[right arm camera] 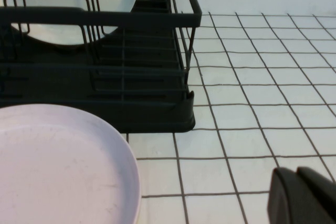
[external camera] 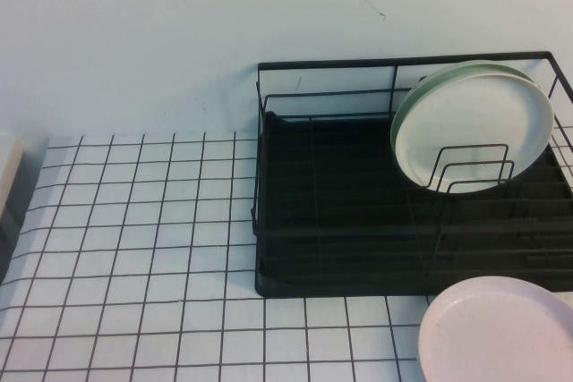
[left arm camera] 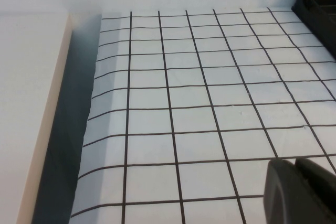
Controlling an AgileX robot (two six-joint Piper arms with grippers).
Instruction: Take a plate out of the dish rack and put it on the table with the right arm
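The black wire dish rack stands at the right of the gridded table. An off-white plate stands on edge in its wire loops at the rack's right, with a greener mint plate right behind it. In the right wrist view the plate shows behind the loops of the dish rack. My right gripper is shut and empty, low over the table, in front of the rack and apart from it. My left gripper is shut and empty over the table, far to the left.
A pale pink plate lies flat on the table in front of the rack's right end; it also fills a corner of the right wrist view. A beige block borders the table's left edge. A pale wall stands behind the rack.
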